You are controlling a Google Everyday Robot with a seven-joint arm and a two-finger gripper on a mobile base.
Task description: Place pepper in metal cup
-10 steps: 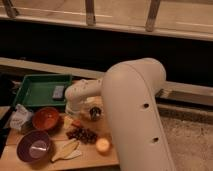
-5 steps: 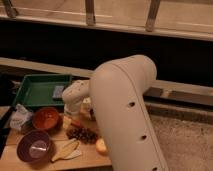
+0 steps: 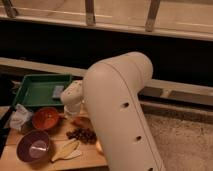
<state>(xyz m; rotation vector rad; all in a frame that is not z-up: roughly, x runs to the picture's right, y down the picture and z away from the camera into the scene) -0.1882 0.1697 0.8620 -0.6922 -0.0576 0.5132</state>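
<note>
Robot arm (image 3: 120, 115), white and bulky, fills the middle of the camera view as it bends down over a wooden surface (image 3: 87, 160) crowded with kitchen items. Its tool (image 3: 74, 108) hangs low toward the back of the surface, just in front of a green tray (image 3: 35, 92) and just right of an orange bowl (image 3: 46, 119). Whether the tool is spread or pressed together cannot be told from this angle. Directly beneath it is the pepper (image 3: 80, 121), an orange-red shape at or very near the tool's underside. Whether it is gripped or simply lying on the surface cannot be told either. A dark cluster of grapes (image 3: 82, 134) lies just in front of the pepper, between it and the front edge. A pale yellow, banana-like piece (image 3: 66, 149) lies to the grapes' front left, and a purple bowl (image 3: 34, 146) stands at the front left corner, well apart from the tool. A pale ball (image 3: 98, 146) shows only in part, its right side hidden behind the arm. A crumpled white wrapper (image 3: 20, 117) sits just left of the orange bowl, and a small grey item (image 3: 57, 91) rests inside the tray near its right wall. Speckled grey floor (image 3: 185, 140) spreads to the right of the arm, and a dark wall topped by metal railing posts (image 3: 90, 12) runs across the background.
</note>
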